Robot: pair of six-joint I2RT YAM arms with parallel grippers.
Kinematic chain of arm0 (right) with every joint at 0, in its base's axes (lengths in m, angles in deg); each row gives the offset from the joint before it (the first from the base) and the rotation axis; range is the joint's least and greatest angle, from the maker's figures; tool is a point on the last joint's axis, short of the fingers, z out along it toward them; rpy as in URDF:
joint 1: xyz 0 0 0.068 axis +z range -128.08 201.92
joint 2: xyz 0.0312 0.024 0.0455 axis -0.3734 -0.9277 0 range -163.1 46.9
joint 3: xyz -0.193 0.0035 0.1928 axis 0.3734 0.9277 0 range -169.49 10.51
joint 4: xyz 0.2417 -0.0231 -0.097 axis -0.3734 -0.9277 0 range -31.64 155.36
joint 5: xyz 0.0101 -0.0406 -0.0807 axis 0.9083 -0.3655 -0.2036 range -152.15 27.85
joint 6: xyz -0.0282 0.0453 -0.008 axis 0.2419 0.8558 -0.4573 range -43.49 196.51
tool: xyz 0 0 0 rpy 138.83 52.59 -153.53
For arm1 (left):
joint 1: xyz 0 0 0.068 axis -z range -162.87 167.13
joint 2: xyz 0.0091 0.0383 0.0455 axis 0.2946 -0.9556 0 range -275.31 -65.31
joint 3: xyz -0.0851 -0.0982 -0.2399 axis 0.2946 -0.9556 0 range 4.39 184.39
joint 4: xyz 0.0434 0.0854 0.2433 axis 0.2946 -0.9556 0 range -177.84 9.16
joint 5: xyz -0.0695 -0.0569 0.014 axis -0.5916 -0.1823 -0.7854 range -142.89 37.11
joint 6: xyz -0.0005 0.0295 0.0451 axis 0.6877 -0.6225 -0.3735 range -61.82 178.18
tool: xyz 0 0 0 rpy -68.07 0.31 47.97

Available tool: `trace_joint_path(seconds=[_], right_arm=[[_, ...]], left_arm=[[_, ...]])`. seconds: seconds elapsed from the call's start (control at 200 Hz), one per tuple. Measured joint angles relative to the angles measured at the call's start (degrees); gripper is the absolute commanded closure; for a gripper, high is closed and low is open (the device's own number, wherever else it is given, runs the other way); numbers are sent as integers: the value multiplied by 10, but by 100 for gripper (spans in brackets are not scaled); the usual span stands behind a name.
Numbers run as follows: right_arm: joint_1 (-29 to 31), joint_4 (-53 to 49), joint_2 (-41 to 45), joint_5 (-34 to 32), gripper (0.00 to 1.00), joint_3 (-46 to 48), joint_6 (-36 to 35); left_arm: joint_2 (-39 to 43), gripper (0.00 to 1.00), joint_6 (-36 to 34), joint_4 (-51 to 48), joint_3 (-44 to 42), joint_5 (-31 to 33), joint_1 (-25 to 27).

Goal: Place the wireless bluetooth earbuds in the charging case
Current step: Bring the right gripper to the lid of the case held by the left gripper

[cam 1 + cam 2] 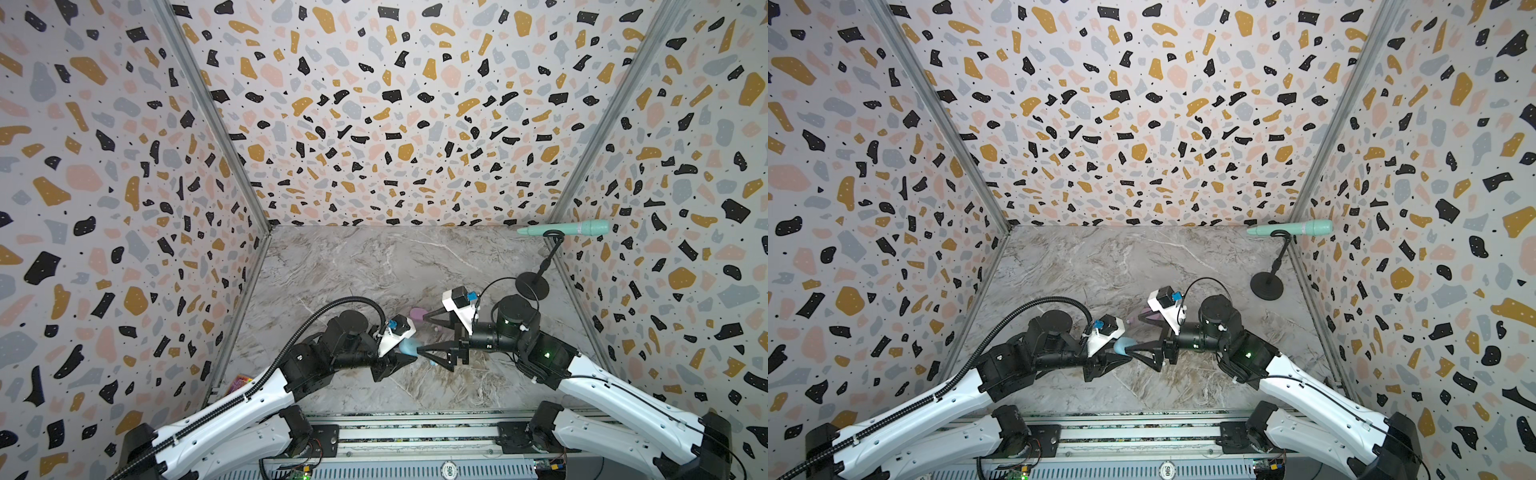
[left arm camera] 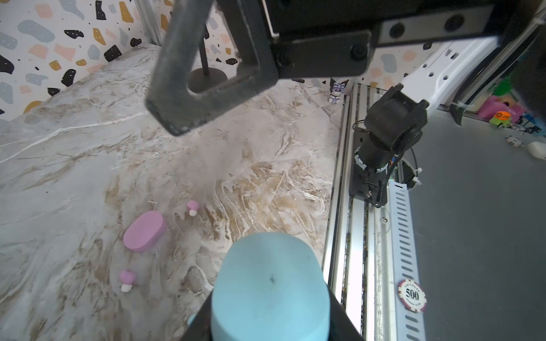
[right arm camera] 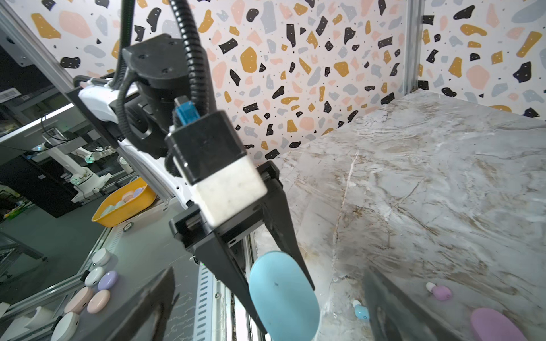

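Left gripper (image 1: pixel 402 353) pinches the blue case (image 2: pixel 270 289). Right gripper (image 1: pixel 423 335) is spread wide, one tip just beside that case. Two pink earbuds (image 2: pixel 192 207) and one blue earbud (image 3: pixel 361 310) lie on the table (image 1: pixel 353 266) near the pink case (image 2: pixel 144 231).

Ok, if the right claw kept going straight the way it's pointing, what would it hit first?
Most likely the blue charging case, clamped in the left claw. The open right claw points straight at it from close by, though the exact depth is hard to judge.
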Motion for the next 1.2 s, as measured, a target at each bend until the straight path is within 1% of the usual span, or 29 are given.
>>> trace_joint_path(seconds=[0.18, 0.365, 0.501, 0.901, 1.201], right_arm=[[24, 8, 33, -18, 0, 37, -1], [60, 8, 20, -59, 0, 42, -7], [74, 7, 7, -75, 0, 42, -13], [85, 5, -8, -107, 2, 42, -27], [86, -1, -17, -129, 2, 42, -31]], left_arm=[[32, 100, 14, 12, -19, -7, 0], [65, 100, 21, 36, -38, 3, 0], [89, 100, 22, 43, -53, -1, 0], [81, 100, 22, 50, -54, -33, 0], [83, 100, 22, 52, -59, -46, 0]])
